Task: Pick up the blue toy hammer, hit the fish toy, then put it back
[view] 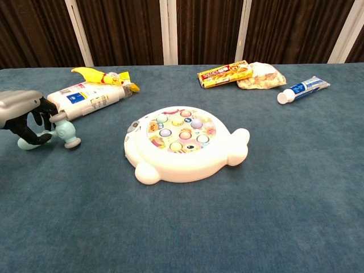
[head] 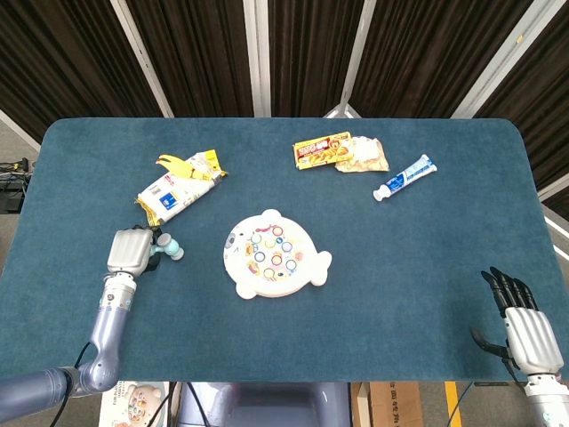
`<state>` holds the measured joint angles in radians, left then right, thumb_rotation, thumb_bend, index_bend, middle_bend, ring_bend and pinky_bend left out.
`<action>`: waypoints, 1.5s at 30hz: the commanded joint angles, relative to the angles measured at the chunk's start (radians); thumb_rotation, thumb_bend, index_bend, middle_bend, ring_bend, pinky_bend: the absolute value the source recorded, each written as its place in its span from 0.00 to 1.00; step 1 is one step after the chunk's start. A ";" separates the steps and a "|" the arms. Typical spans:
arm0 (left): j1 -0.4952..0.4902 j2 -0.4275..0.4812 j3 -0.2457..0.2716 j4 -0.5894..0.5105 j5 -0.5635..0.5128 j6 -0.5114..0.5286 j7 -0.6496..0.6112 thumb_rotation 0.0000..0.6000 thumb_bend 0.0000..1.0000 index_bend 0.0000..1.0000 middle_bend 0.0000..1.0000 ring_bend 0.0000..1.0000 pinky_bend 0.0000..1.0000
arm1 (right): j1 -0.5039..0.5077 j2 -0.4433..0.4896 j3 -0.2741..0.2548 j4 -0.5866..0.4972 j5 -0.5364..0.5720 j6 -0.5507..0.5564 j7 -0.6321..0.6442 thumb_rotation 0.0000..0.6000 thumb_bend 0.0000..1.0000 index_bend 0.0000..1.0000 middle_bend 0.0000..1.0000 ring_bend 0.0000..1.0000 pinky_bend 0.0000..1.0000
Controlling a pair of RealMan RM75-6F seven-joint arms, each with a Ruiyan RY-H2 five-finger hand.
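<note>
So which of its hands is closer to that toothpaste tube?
The right hand, though it sits far off at the table's near right corner. The left hand holds the hammer across the table from the toothpaste tube.

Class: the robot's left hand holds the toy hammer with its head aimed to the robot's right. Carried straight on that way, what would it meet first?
Most likely the fish toy: the left hand aims the blue toy hammer across bare cloth at it, though depth is hard to judge.
</note>
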<state>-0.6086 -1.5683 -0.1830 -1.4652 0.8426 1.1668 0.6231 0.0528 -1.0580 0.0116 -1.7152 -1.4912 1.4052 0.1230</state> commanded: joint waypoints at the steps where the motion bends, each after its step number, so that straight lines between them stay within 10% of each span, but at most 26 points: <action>1: 0.004 0.007 0.000 -0.007 0.002 0.002 -0.005 1.00 0.54 0.44 0.42 0.33 0.43 | 0.000 0.000 -0.001 0.000 0.000 0.000 0.000 1.00 0.31 0.00 0.00 0.00 0.00; 45: 0.147 0.219 0.053 -0.278 0.260 0.155 -0.229 1.00 0.26 0.36 0.30 0.20 0.26 | -0.007 0.004 -0.005 -0.003 -0.018 0.017 -0.008 1.00 0.31 0.00 0.00 0.00 0.00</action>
<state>-0.4870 -1.3777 -0.1464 -1.7109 1.0649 1.2939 0.4199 0.0461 -1.0543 0.0071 -1.7193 -1.5077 1.4214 0.1155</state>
